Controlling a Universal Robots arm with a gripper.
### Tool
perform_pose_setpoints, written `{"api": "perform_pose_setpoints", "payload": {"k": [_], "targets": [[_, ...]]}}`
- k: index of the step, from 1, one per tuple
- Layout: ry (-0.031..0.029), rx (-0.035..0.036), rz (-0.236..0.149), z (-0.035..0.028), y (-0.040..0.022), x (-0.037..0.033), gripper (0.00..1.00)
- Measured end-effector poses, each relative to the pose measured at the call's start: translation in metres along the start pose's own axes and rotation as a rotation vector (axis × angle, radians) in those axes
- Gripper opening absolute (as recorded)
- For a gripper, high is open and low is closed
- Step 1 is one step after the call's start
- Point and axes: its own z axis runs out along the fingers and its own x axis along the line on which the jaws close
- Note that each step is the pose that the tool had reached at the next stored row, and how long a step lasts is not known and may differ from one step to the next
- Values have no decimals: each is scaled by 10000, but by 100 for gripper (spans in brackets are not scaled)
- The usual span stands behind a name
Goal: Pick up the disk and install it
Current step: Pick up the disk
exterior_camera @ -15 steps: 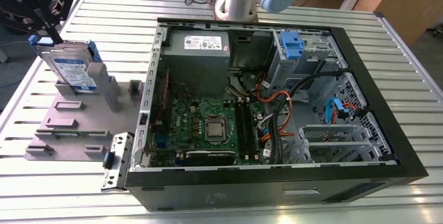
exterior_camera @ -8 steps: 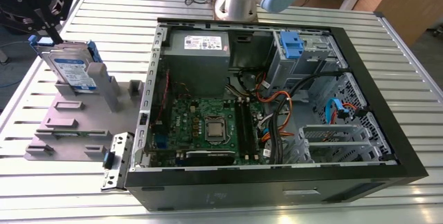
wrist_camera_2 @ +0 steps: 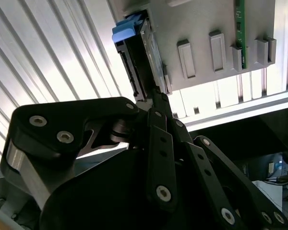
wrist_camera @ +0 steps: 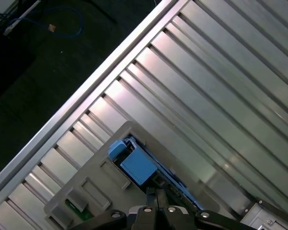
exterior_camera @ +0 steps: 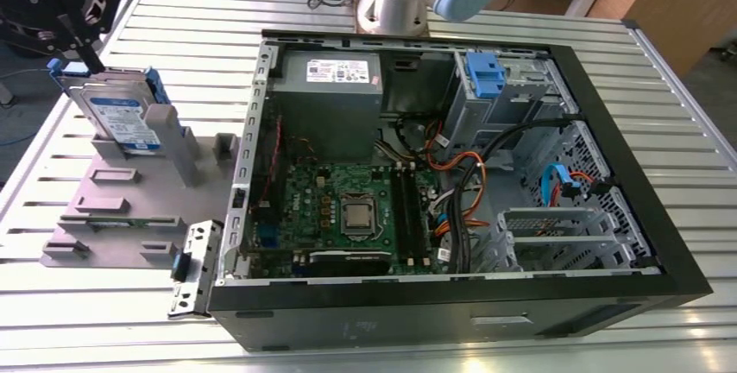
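At the exterior view's left, over the slatted metal surface (exterior_camera: 116,338), my gripper (exterior_camera: 85,62) reaches straight down onto the disk (exterior_camera: 121,118). The disk stands on edge, leaning a little, in a slot of the grey fixture (exterior_camera: 127,218). I judge that this upright stance is why I meet it from above: the slot props the drive so that its narrow top edge is offered to me while its flat labelled face stays clear. In both wrist views my gripper (wrist_camera_2: 157,93) has its jaws drawn almost together at that edge, just beside the blue end tab (wrist_camera_2: 127,28). I take them to be pinching the disk by its thin side, not spanning its width. As far as I can see the disk sits in its slot, not yet lifted

The fixture carries more than the drive: raised grey blocks and empty slots, and a narrow green board (wrist_camera_2: 240,28) resting in one of them

Well apart, toward the exterior view's right, the open computer case (exterior_camera: 461,300) lies on its side. Inside it are a green motherboard (exterior_camera: 345,209), a grey power supply (exterior_camera: 328,88) in the far corner and a tangle of cables (exterior_camera: 461,174). A drive bay holds a blue latch (exterior_camera: 481,71), and a bare metal cage (exterior_camera: 553,235) sits at the near corner with nothing in it that I can make out
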Motion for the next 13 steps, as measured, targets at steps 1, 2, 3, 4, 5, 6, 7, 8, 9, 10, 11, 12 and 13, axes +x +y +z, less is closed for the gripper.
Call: {"api": "perform_pose_setpoints", "payload": {"k": [1,2,3,4,5,6,7,8,9,10,11,12,13], "targets": [[3,-2,-73,0,0,0,11],[7,-4,-154,0,0,0,11],[10,-6,-236,0,0,0,11],[14,-8,-322,0,0,0,11],[18,-10,-413,0,0,0,11],[22,-12,-506,0,0,0,11],[26,-15,-602,0,0,0,11],[31,-17,-702,0,0,0,11],[35,-19,-798,0,0,0,11],[40,-22,-898,0,0,0,11],[44,-24,-1003,0,0,0,11],[49,-27,-1116,0,0,0,11],[54,-30,-1232,0,0,0,11]]}}
